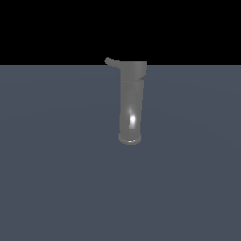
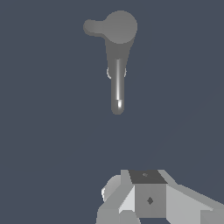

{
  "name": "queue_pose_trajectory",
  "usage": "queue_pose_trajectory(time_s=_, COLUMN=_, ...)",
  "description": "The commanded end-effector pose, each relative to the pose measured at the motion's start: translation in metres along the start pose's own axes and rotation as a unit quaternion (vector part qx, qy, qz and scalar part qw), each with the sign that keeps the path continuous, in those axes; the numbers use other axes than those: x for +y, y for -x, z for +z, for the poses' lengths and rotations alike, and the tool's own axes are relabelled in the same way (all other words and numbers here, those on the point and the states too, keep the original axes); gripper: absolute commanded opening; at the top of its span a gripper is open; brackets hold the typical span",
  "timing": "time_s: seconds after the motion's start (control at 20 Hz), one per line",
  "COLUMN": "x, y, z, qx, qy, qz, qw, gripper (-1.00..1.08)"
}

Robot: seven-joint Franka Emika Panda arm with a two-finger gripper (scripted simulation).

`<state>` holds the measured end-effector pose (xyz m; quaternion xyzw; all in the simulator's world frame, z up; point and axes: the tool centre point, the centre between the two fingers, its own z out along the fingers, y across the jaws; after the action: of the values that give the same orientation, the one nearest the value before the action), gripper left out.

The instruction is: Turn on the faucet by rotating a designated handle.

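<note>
Exterior view shows the faucet [image 1: 131,103] upright on the worktop [image 1: 56,179], its handle [image 1: 111,61] untouched toward that view's left, while the end effector [image 2: 148,199], well apart, has jaws I cannot tell are parted or closed, so reaching and turning remain.

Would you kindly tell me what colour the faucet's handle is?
The handle is dark grey, matching the faucet cap; the wrist view shows it best.

Flat slate-blue floor [image 1: 56,188] spreading wide, meeting a plain black backdrop [image 1: 47,28] at a straight horizon.
</note>
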<state>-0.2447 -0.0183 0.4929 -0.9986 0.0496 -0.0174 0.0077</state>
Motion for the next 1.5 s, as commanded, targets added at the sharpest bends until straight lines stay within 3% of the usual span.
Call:
queue_pose_trajectory(time_s=0.0, x=0.0, y=0.0, z=0.0, qx=0.0, qy=0.0, qz=0.0, qw=1.0, gripper=-1.0)
queue_pose_trajectory(time_s=0.4, x=0.008, y=-0.006, z=0.006, qx=-0.006, qy=-0.017, qz=0.002, qw=0.9998, gripper=-1.0)
queue_pose_trajectory(time_s=0.85, x=0.007, y=-0.011, z=0.007, qx=-0.007, qy=-0.021, qz=0.012, qw=0.9997, gripper=-1.0)
queue_pose_trajectory(time_s=1.45, x=0.002, y=-0.049, z=0.016, qx=-0.019, qy=-0.047, qz=0.093, qw=0.9943, gripper=-1.0)
